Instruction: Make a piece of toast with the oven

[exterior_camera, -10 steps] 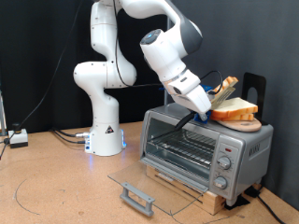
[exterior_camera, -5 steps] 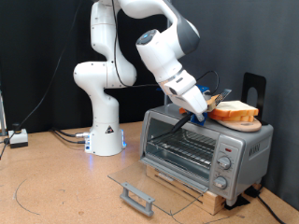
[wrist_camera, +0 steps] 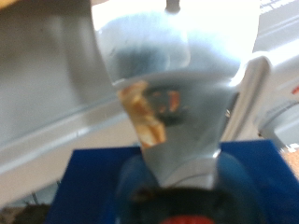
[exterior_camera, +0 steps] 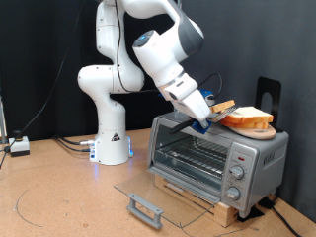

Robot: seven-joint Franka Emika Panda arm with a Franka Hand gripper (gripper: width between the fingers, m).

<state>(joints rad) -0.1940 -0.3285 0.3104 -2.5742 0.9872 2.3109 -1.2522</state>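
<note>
blurred spatula half-hidden in the jaws above oven (exterior_camera: 219, 155)

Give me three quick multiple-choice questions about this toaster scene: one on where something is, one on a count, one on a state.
1. Where is the pile of slices?
A. On top of the oven
B. On the oven's rack
C. On the table

2. How many knobs does the oven show on its panel?
A. One
B. Two
C. Five

3. How is the oven door?
A. Shut
B. Open, lying flat
C. Taken off and leaning on the wall

Answers:
1. A: the pile sits on the oven's roof, at the exterior view's right.
2. B: two round knobs stand one above another.
3. B: the glass door lies flat in front, with the rack in view. The gripper holds a spatula just above the oven's top.
</note>
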